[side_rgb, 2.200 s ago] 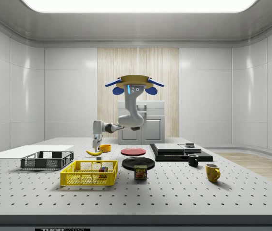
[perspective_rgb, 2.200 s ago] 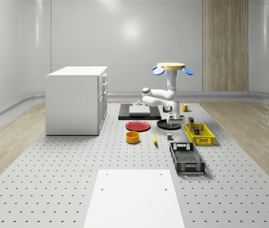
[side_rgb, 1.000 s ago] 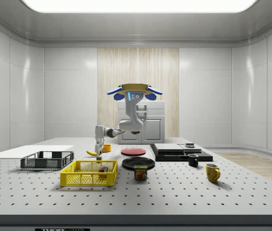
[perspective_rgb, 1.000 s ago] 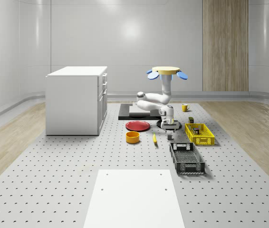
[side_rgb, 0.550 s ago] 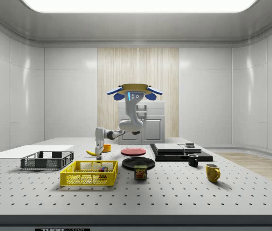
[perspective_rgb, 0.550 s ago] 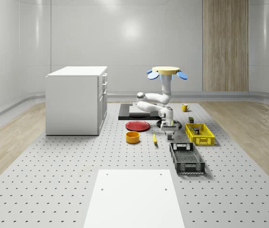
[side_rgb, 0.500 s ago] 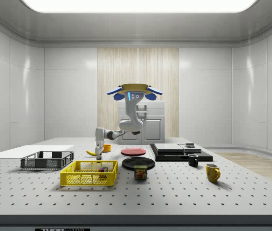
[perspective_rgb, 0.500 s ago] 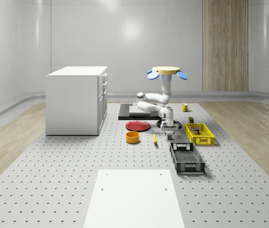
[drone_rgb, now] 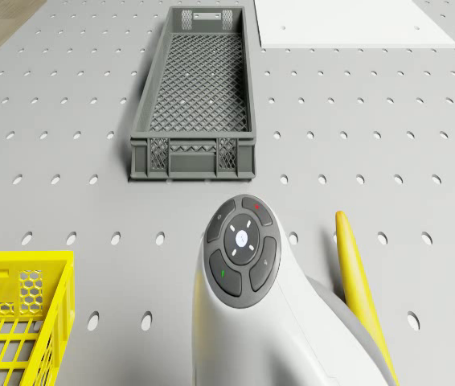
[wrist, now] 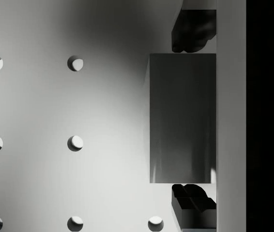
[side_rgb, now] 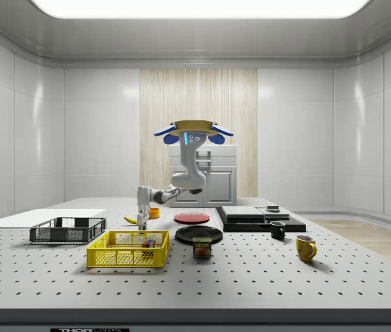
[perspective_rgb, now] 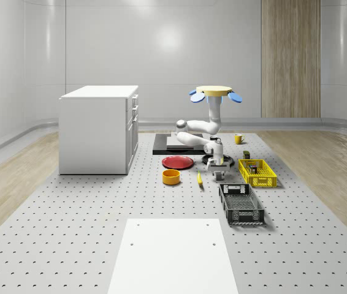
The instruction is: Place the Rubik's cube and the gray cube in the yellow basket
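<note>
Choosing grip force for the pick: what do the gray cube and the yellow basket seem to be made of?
Gray cube: smooth, faintly glossy, with soft streaked reflections; could be metal or hard plastic. Yellow basket: looks like molded plastic, with an open lattice mesh, a solid rim and a uniform matte color.

gray cube [wrist: 183, 118], yellow basket [perspective_rgb: 257, 172], dark gray mesh crate [drone_rgb: 195, 95], red plate [perspective_rgb: 178, 162], white perforated table [perspective_rgb: 69, 220]

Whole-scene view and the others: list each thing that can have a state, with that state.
Gray cube: on the table, not yet lifted.
Rubik's cube: inside the yellow basket.
Dark crate: empty.
Gripper: down around the gray cube.
</note>
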Controlling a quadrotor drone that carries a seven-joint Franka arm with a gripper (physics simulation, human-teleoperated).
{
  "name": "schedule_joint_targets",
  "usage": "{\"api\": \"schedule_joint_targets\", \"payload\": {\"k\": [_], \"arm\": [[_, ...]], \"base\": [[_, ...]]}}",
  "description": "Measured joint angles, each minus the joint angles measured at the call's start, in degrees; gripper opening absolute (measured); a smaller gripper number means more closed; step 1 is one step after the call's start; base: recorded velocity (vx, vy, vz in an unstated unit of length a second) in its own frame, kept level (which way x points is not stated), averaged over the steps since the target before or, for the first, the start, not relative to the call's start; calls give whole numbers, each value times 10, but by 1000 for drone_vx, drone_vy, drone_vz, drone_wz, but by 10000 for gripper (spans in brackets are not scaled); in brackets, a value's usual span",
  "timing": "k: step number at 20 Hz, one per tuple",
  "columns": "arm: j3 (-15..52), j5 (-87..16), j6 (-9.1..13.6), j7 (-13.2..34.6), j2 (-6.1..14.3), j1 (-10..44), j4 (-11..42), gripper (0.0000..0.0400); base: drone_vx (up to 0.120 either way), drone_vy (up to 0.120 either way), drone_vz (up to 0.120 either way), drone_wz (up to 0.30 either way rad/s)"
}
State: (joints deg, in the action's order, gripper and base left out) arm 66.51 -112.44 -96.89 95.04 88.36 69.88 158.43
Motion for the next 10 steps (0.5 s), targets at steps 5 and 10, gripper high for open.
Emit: {"api": "schedule_joint_targets", "payload": {"k": [5, 10], "arm": [[-1, -2, 2, -1, -6, 7, -9, 400], [-1, -3, 3, -1, -9, 9, -12, 297]], "base": [[0, 0, 0, 0], [0, 0, 0, 0]]}}
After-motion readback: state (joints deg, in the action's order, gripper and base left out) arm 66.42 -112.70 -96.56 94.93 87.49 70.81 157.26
